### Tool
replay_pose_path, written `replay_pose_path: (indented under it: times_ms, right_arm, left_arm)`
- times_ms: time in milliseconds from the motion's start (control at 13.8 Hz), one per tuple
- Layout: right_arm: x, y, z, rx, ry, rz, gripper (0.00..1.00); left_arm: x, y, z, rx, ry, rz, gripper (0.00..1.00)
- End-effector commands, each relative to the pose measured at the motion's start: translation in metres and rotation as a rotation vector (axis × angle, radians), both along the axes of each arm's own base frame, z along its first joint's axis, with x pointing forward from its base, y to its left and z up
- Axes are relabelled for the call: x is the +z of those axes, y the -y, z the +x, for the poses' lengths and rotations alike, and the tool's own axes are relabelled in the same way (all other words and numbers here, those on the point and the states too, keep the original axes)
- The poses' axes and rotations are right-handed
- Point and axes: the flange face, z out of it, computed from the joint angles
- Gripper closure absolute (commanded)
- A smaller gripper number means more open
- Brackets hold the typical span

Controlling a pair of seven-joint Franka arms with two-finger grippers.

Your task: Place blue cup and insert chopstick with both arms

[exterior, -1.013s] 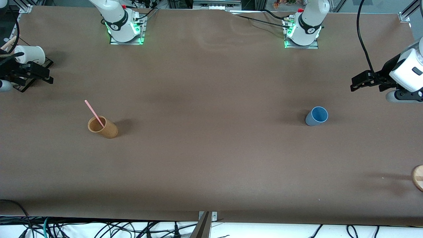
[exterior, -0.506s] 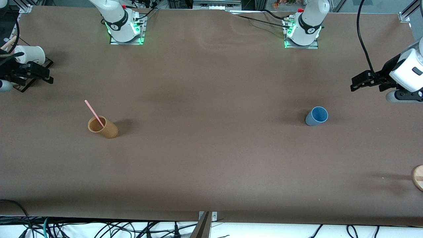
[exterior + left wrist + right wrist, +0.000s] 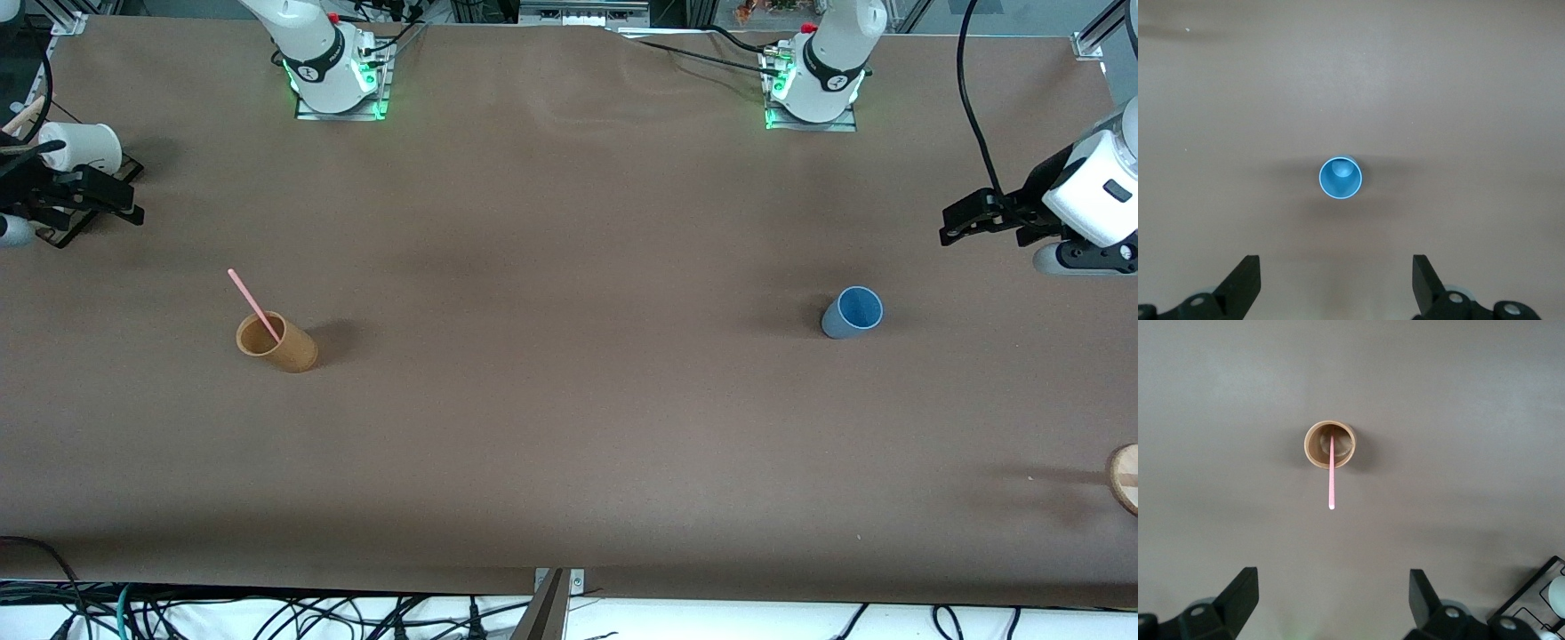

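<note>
The blue cup stands upright on the brown table toward the left arm's end, its brighter blue inside showing in the left wrist view. My left gripper hangs open and empty over the table, off to the side of that cup. The pale pink chopstick leans in a tan-orange cup toward the right arm's end. My right gripper is open and empty, over the table edge beside a black rack.
A white cup sits on the black rack at the right arm's end. A round wooden piece shows at the left arm's end, nearer to the front camera. The two arm bases stand along the table's edge farthest from the front camera.
Both hands have shifted only very slightly. The cups and the chopstick have not moved.
</note>
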Motion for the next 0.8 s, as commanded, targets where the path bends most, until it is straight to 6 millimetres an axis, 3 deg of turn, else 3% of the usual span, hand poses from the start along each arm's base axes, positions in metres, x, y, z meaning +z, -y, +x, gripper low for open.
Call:
replay_pose_path:
  times_ms: [0,434,723]
  right_arm:
    - [0.001,0.000,-0.005,0.007,-0.004,0.006,0.00]
    - [0.001,0.000,-0.005,0.007,-0.004,0.006,0.00]
    - [0.001,-0.001,-0.005,0.006,-0.004,0.007,0.00]
  left_arm:
    - [0.003,0.002,0.003,-0.009,0.006,-0.021,0.00]
    - [-0.015,0.007,0.008,-0.020,-0.028,-0.022,0.00]
    - [-0.040,-0.007,0.018,0.002,-0.070,-0.025,0.00]
